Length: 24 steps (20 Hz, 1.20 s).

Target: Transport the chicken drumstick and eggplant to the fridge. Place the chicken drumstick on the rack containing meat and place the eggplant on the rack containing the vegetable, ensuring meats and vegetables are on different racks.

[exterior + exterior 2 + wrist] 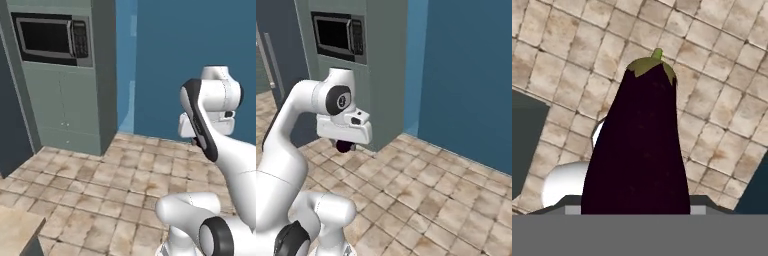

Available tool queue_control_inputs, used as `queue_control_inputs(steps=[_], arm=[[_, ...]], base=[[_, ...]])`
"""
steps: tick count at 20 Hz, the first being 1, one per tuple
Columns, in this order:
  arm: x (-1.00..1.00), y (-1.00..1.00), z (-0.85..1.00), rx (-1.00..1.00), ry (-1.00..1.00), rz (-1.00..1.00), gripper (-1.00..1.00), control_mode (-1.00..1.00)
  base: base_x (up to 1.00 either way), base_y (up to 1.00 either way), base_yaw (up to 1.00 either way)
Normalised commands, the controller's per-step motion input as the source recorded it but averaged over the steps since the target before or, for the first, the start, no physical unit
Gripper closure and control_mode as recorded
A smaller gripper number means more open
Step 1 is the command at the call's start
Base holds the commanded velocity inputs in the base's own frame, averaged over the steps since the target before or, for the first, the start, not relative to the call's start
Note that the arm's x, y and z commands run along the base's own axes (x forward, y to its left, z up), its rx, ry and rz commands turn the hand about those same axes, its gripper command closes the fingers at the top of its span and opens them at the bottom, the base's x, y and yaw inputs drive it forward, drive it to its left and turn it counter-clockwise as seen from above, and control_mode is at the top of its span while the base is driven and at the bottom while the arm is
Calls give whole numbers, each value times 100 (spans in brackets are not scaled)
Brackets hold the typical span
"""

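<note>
— What can you count from where you stand?

— One eggplant [639,145], dark purple with a green cap and a short stem at its far end. One microwave [52,37], built into a grey-green column [75,100]. One slate-grey cabinet with a long vertical handle [270,62] at the left edge of the right base view, which I take for the fridge [281,45]; its door looks closed. And a pale corner of a worktop [20,227] at the lower left of the left base view.

— Anything inside the cabinets or the microwave?

— I cannot tell. The microwave's window is dark, the column's lower doors are closed, and the fridge shows me just its front.

— And your claw?

— My claw [345,146] hangs under my white hand, above the tan tiled floor [426,195]. In the right base view a dark purple lump pokes out just beneath the hand; that is the eggplant. In the hand view it rises straight up from where my fingertips would be, hiding them, cap pointing away from me, with the floor tiles behind it. So my claw is clamped on the eggplant's lower end, fingers spread no wider than its girth.

— Where is it relative to the fridge?

— Off the floor in my grip, in front of the microwave column, with the fridge further to my left.
</note>
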Motion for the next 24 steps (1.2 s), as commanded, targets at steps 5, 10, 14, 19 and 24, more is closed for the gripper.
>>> queue_control_inputs(steps=[5,10,14,19,24], arm=[[0,0,0,0,0,0,100,100],[0,0,0,0,0,0,100,100],[0,0,0,0,0,0,100,100],[0,0,0,0,0,0,100,100],[0,0,0,0,0,0,100,100]], base=[[100,-23,60],[100,-48,62],[99,-21,78],[97,-19,79],[98,-52,50]])
